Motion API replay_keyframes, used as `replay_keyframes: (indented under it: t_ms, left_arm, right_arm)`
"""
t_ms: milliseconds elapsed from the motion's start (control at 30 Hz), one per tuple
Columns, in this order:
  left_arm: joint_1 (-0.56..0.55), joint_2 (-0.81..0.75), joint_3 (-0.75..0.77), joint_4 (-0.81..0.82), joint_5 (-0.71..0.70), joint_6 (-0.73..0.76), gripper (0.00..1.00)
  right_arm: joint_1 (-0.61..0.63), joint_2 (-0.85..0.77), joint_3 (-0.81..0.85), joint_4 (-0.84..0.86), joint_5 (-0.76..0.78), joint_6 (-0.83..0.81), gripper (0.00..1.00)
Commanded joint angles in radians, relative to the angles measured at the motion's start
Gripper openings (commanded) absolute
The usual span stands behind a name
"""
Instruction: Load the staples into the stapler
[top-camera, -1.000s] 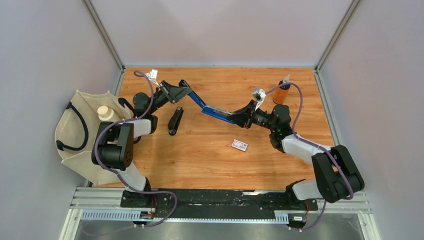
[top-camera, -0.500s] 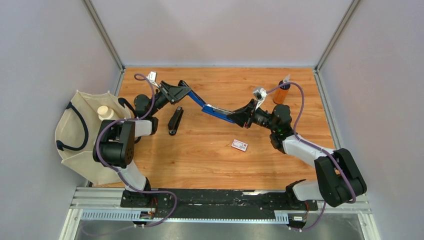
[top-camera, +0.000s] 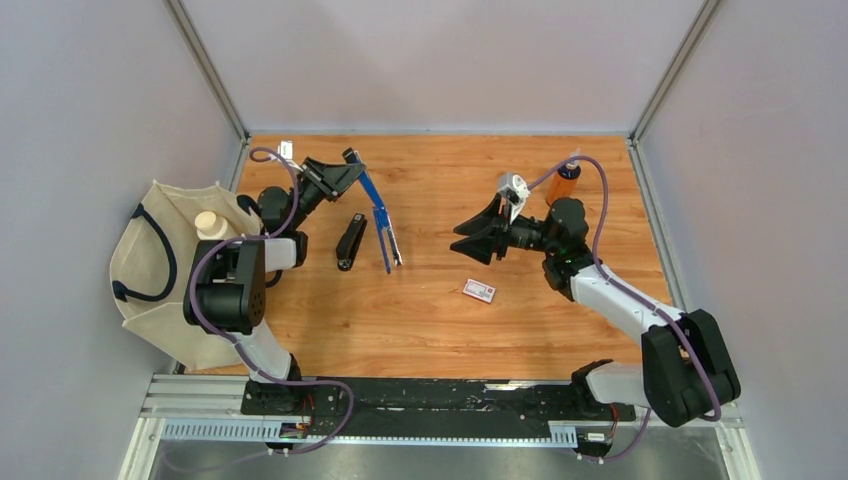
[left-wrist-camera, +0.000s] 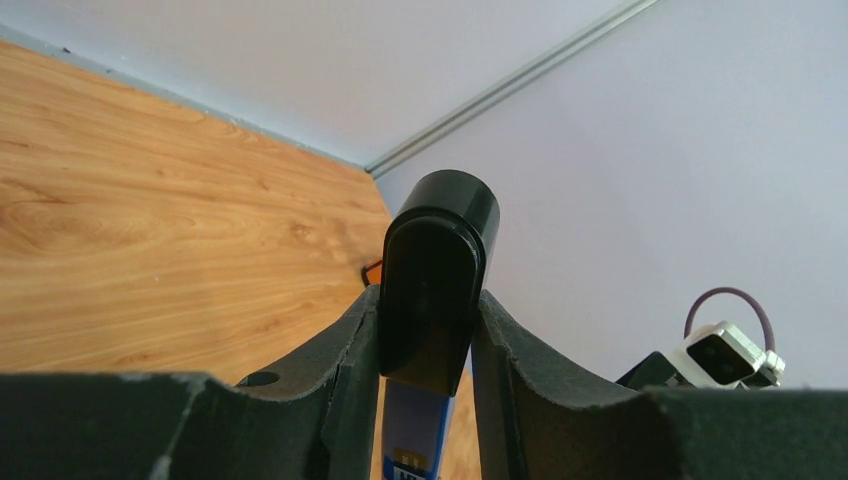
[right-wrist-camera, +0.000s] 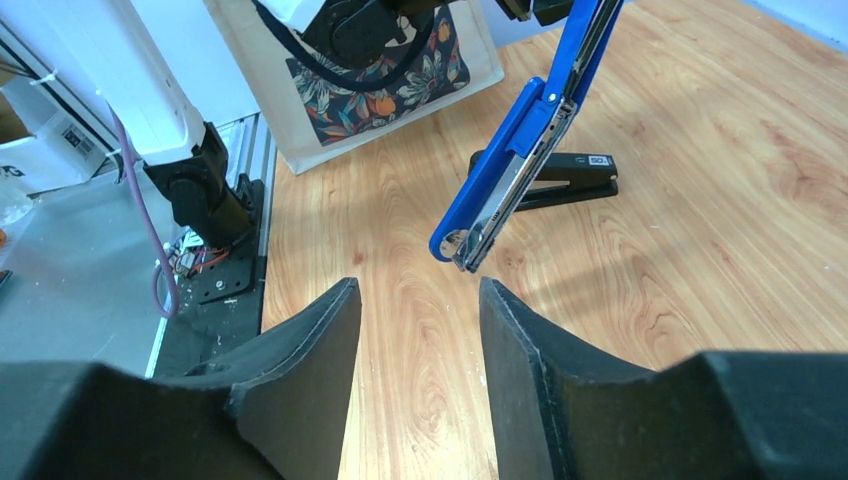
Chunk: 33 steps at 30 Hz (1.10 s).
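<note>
My left gripper (top-camera: 348, 170) is shut on the black end of a blue stapler (top-camera: 380, 222), which hangs down from it above the table. In the left wrist view the stapler's black end (left-wrist-camera: 432, 280) sits clamped between the fingers of that gripper (left-wrist-camera: 425, 305). In the right wrist view the blue stapler (right-wrist-camera: 520, 165) hangs with its arm parted and its metal magazine showing. My right gripper (top-camera: 464, 236) is open and empty, to the right of the stapler and apart from it; it also shows in its own wrist view (right-wrist-camera: 415, 295). The staple box (top-camera: 479, 291), white with a red-pink label, lies on the table. No staple strip shows.
A black stapler (top-camera: 350, 242) lies on the table below the left gripper, also seen in the right wrist view (right-wrist-camera: 570, 175). An orange bottle (top-camera: 564, 183) stands at the back right. A tote bag (top-camera: 150, 290) holding a cream bottle (top-camera: 207, 224) sits at the left edge.
My right gripper has let go of the blue stapler and opened. The stapler has swung down and left, hanging from my left gripper alone.
</note>
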<state>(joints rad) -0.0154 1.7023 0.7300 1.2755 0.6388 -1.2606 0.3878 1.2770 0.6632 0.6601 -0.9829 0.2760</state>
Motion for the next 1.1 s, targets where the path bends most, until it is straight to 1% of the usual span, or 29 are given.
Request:
replay_keyframes:
  t_ms: [0,167,233,367,533,667,900,1067]
  left_arm:
    - [-0.03,-0.02,0.052,0.108,0.039,0.021,0.0]
    - [-0.107,-0.007,0.081,0.111,0.101,0.033,0.0]
    - [-0.139,-0.001,0.101,0.111,0.122,0.032,0.0]
    - [-0.201,0.002,0.124,0.113,0.144,0.02,0.0]
    - [-0.25,-0.004,0.129,0.111,0.151,0.009,0.0]
    - [-0.274,-0.018,0.128,0.113,0.151,0.003,0.0]
    - [-0.301,-0.032,0.124,0.113,0.145,-0.01,0.0]
    - [-0.319,-0.029,0.12,0.111,0.142,-0.016,0.0]
  right_arm:
    - [0.019,0.022,0.062,-0.065,-0.042,-0.08,0.51]
    - [0.059,0.05,0.142,-0.236,-0.034,-0.222,0.58]
    - [0.071,0.065,0.171,-0.284,-0.031,-0.248,0.62]
    - [0.077,0.11,0.2,-0.29,-0.023,-0.225,0.69]
    - [0.085,0.169,0.219,-0.269,-0.037,-0.17,0.77]
    - [0.089,0.209,0.222,-0.223,-0.03,-0.115,0.79]
    - [0.094,0.248,0.237,-0.214,-0.023,-0.1,0.79]
    - [0.102,0.285,0.256,-0.183,-0.037,-0.066,0.76]
